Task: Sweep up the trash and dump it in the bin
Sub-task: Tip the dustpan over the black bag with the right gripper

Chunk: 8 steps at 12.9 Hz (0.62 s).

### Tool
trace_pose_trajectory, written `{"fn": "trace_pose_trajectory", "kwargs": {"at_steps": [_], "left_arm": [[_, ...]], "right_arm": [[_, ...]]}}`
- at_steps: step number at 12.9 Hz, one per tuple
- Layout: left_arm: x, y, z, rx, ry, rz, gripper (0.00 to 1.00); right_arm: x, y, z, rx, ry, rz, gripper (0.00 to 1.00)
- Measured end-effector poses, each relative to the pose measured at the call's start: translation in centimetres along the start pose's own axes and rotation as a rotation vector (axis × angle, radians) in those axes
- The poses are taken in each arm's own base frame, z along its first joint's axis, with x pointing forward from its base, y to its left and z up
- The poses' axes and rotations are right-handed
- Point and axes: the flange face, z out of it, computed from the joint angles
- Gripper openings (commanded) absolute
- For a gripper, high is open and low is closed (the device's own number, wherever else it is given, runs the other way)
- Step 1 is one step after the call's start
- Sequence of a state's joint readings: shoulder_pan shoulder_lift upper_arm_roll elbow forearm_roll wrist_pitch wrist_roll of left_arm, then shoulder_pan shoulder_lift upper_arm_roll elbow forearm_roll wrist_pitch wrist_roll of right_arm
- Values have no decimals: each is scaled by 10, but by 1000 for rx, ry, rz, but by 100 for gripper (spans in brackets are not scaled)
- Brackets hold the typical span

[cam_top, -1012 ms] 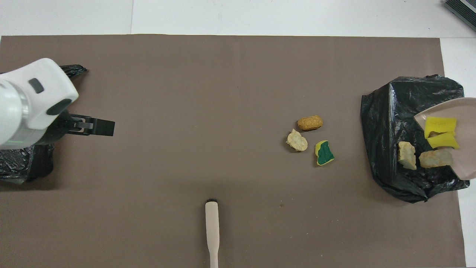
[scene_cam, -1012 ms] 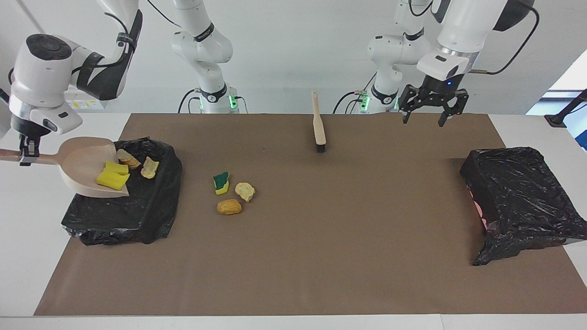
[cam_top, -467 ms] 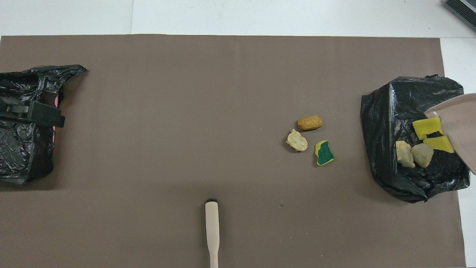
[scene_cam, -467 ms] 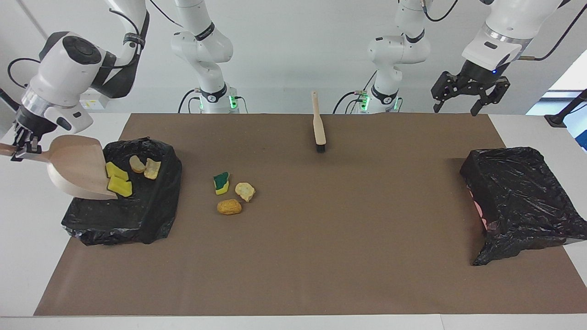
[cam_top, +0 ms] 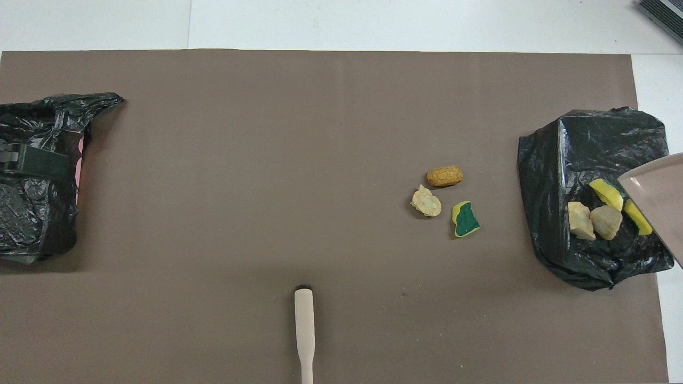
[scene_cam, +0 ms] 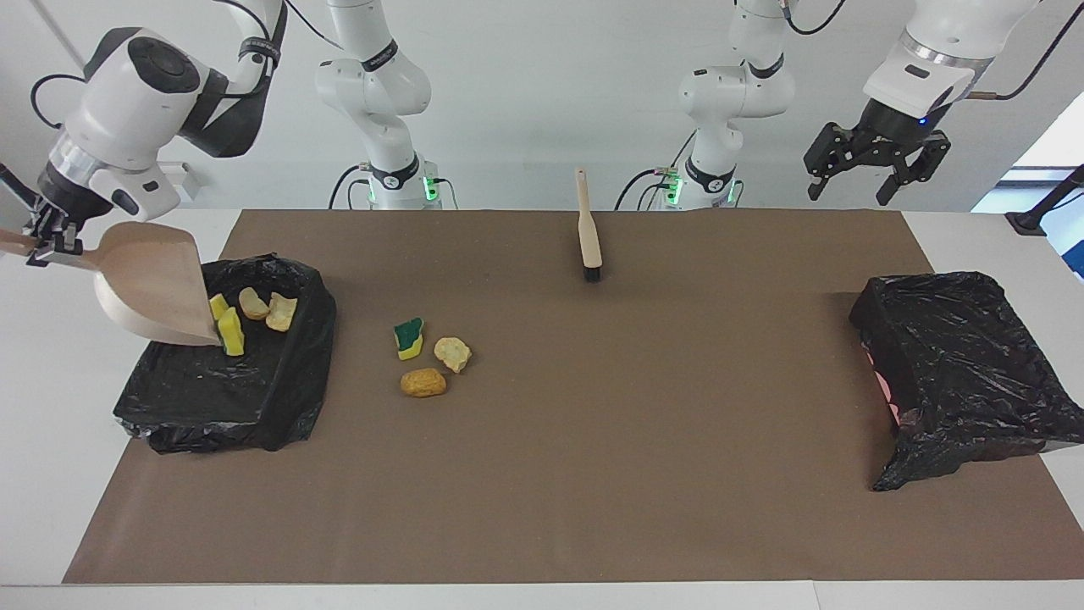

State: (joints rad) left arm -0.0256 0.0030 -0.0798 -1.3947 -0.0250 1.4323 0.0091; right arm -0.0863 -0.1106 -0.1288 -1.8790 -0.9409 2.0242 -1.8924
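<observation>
Tipping from my right end effector (scene_cam: 51, 247), clenched on the dustpan (scene_cam: 157, 288): yellow sponge bits (scene_cam: 229, 329) into the black-lined bin (scene_cam: 254, 398); left end effector (scene_cam: 872, 174) released, idle.

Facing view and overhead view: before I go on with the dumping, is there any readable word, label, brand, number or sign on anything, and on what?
None can be read in either view.
The dustpan, brush, both black bag-lined bins and the brown mat carry no print.
Dark bands on the arms' joints may hold small lettering, too small to read.
</observation>
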Motion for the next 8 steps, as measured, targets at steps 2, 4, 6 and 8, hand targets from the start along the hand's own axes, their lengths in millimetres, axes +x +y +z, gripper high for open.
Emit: {"fn": "trace_pose_trajectory", "kwargs": {"at_steps": [2, 4, 6, 8], "left_arm": [[0, -3, 0, 6, 0, -5, 100], [-1, -4, -1, 10, 1, -5, 100], [-1, -5, -2, 14, 3, 3, 100], [-2, -14, -3, 17, 4, 25, 100]], "right_arm": [[3, -3, -18, 17, 3, 70, 0], [17, 1, -31, 72, 38, 165, 0], [35, 8, -49, 108, 73, 262, 0], [55, 18, -74, 132, 109, 385, 0]]}}
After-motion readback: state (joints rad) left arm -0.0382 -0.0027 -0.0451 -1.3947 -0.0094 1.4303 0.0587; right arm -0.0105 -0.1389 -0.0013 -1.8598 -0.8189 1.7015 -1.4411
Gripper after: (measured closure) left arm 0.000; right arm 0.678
